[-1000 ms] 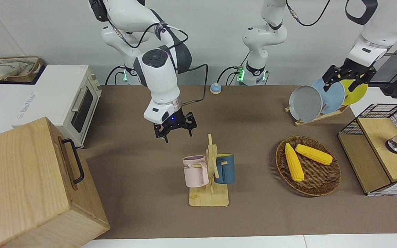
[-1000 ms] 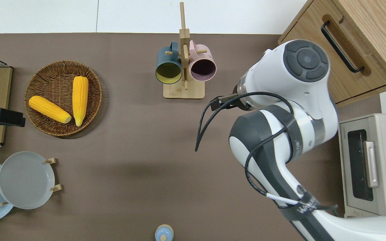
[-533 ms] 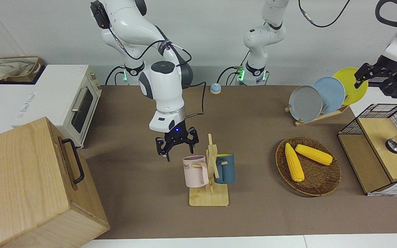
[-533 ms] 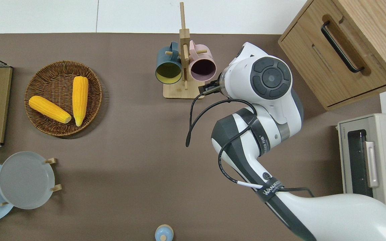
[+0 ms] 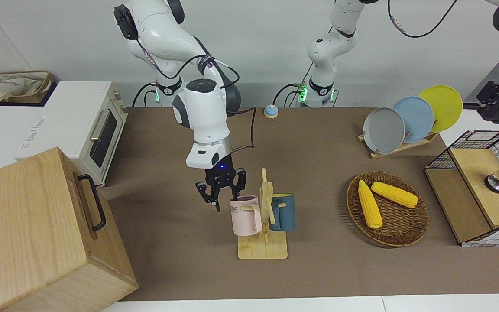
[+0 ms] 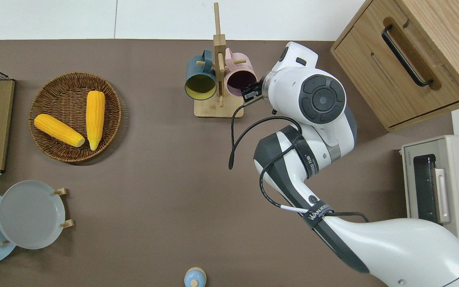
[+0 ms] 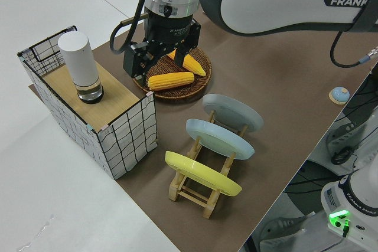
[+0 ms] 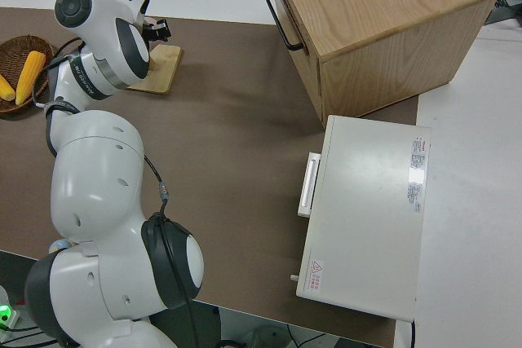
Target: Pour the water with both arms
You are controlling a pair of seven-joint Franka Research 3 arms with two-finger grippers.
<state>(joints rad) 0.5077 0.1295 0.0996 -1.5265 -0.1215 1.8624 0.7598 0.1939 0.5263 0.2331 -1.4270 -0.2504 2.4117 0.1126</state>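
A pink mug [image 5: 245, 216] [image 6: 240, 79] and a dark blue mug [image 5: 283, 213] hang on a wooden mug rack [image 5: 262, 249] in the middle of the table. My right gripper [image 5: 222, 193] [image 6: 249, 89] is open, low at the pink mug's rim on the side toward the right arm's end. A white cylindrical bottle [image 7: 80, 63] stands on the wire shelf [image 7: 127, 131] at the left arm's end. My left gripper [image 7: 159, 57] [image 5: 498, 99] hangs open in the air near that shelf, holding nothing, and does not show in the overhead view.
A wicker basket [image 5: 399, 234] holds two corn cobs. A plate rack [image 5: 388, 125] carries three plates. At the right arm's end stand a wooden cabinet [image 5: 37, 234] and a white toaster oven [image 5: 80, 117]. A small blue bell [image 5: 270, 111] sits near the robots' bases.
My right gripper came down and moved toward the pink mug's rim. My left arm swung away from the plates toward the wire shelf and left the overhead view.
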